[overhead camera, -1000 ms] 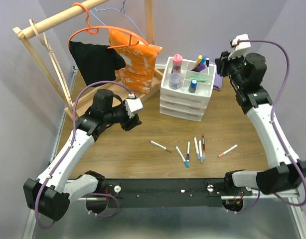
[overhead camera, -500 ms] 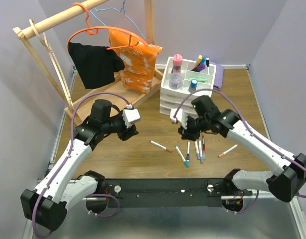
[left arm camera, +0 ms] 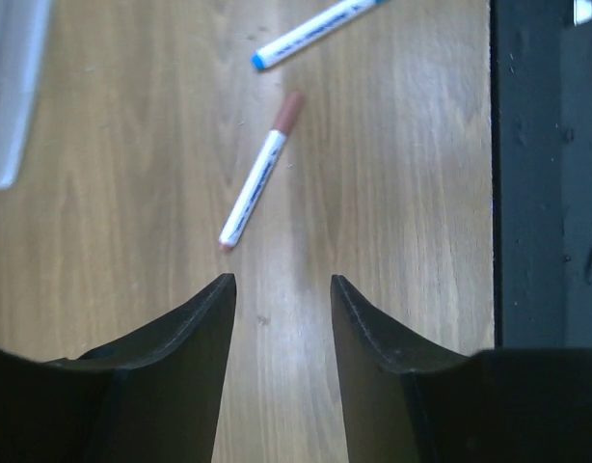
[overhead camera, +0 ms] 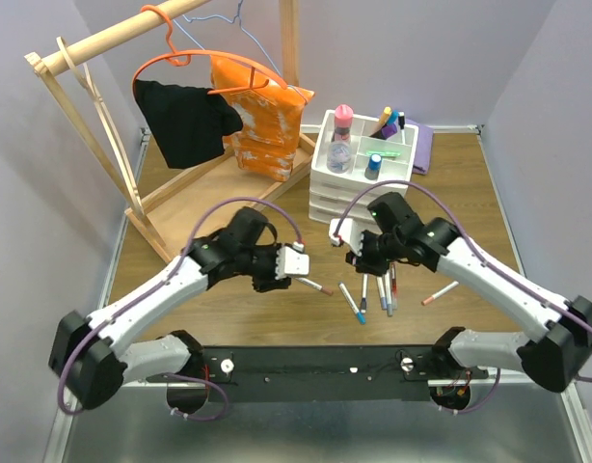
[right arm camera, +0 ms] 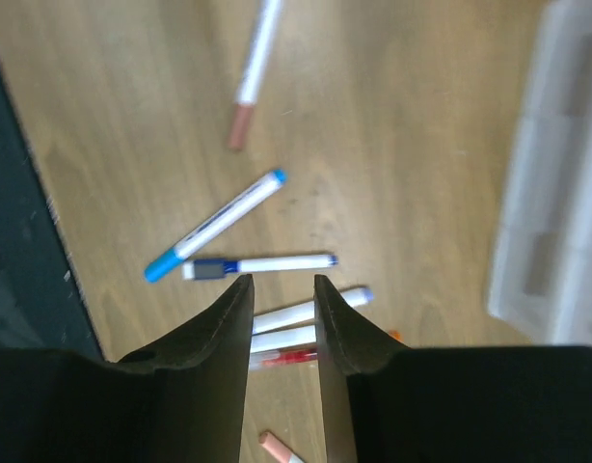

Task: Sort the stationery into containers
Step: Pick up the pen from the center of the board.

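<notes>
Several thin white pens lie loose on the wooden table: a pink-capped pen, a light-blue-capped pen, a dark-blue pen, a close bunch of pens and an orange-capped pen. My left gripper hangs open just short of the pink-capped pen, which lies slanted ahead of its tips. My right gripper hovers open over the bunch of pens, holding nothing. The containers are the tray compartments on the white drawer organiser, which hold bottles and highlighters.
A wooden clothes rack with an orange hanger, black cloth and orange bag stands at the back left. A purple cloth lies behind the organiser. The black base rail runs along the near edge.
The right arm came down from high up at the right of the organiser to just above the pens. The left arm swung right and forward, close to the pink-capped pen.
</notes>
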